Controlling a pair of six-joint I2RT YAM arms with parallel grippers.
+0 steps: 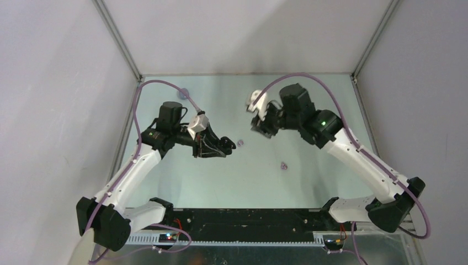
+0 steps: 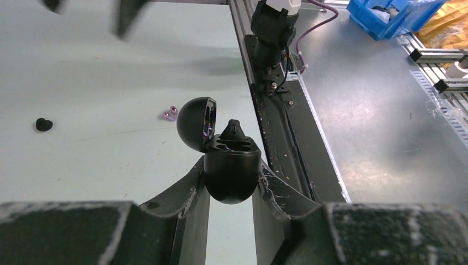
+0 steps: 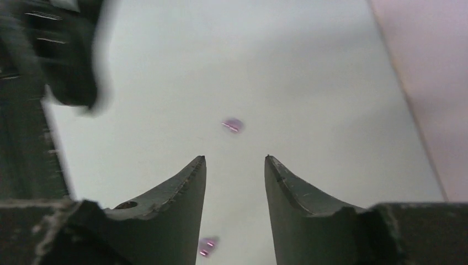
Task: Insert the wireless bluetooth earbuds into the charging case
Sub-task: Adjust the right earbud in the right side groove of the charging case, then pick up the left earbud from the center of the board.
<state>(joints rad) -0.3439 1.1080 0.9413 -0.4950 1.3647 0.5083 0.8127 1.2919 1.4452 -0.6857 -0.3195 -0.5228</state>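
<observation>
My left gripper [image 1: 227,146] is shut on the black egg-shaped charging case [image 2: 232,179] and holds it upright above the table. Its lid [image 2: 196,122] is swung open. One black earbud [image 2: 234,130] sticks up out of a case slot. A second black earbud [image 2: 43,125] lies on the table to the right of the case. One lilac earbud [image 1: 240,143] lies just beyond the case and also shows in the left wrist view [image 2: 170,114]. Another lilac earbud [image 1: 284,165] lies nearer the front. My right gripper [image 3: 234,160] is open and empty, raised over the table, with two lilac buds [image 3: 232,125] [image 3: 207,245] below it.
The black base rail [image 1: 248,218] runs along the near edge. Metal frame posts [image 1: 118,38] and white walls close in the table at back and sides. The left arm [image 3: 60,61] shows blurred at the left of the right wrist view.
</observation>
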